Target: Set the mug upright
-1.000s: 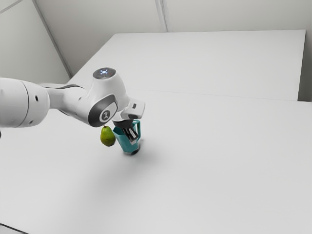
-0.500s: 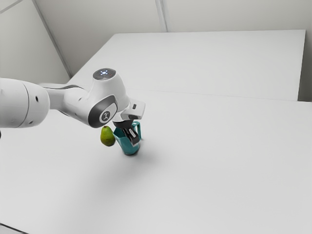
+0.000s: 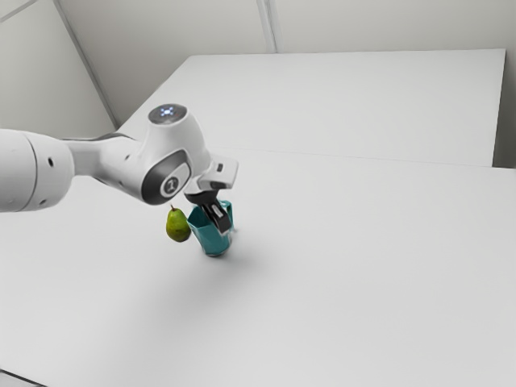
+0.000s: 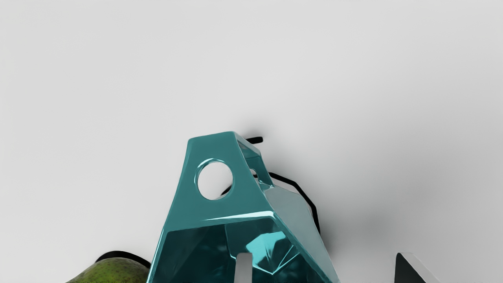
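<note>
Well, the gripper (image 3: 219, 226) is open, its fingers wide apart with nothing held — one over or inside the mouth of the teal mug (image 3: 208, 240), the other out past its wall. Right beneath the gripper, the mug looks upright on its base, so the goal seems met; what's left, I'd judge, is clearing the fingers without tipping it. Farther from the fingertips, beside the mug, sits a pear (image 3: 177, 226) — beyond, the white table (image 3: 363, 266).
</note>
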Available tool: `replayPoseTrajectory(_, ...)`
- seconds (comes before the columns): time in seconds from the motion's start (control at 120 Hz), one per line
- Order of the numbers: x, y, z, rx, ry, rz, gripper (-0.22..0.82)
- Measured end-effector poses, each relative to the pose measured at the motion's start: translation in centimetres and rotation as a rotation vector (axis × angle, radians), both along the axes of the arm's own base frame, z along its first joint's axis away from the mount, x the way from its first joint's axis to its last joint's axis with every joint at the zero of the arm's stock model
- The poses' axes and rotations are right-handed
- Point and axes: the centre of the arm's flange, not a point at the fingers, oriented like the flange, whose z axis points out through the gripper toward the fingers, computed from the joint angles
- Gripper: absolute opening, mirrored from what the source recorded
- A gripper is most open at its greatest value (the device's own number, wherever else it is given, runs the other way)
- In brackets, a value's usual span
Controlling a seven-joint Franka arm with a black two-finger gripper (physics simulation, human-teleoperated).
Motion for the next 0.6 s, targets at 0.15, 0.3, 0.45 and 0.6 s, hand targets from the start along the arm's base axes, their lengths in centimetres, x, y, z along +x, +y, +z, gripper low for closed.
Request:
replayPoseTrajectory(0.15, -0.3, 0.0, 3.1, -0.003, -0.049, 0.011, 0.35)
replayPoseTrajectory(0.3, -0.3, -0.3, 7.7, -0.007, -0.114, 0.019, 0.37)
replayPoseTrajectory(0.45, 3.1, -1.4, 13.8, -0.032, -0.151, 0.034, 0.46)
replayPoseTrajectory(0.6, 7.4, -1.2, 16.7, -0.049, -0.078, 0.095, 0.53)
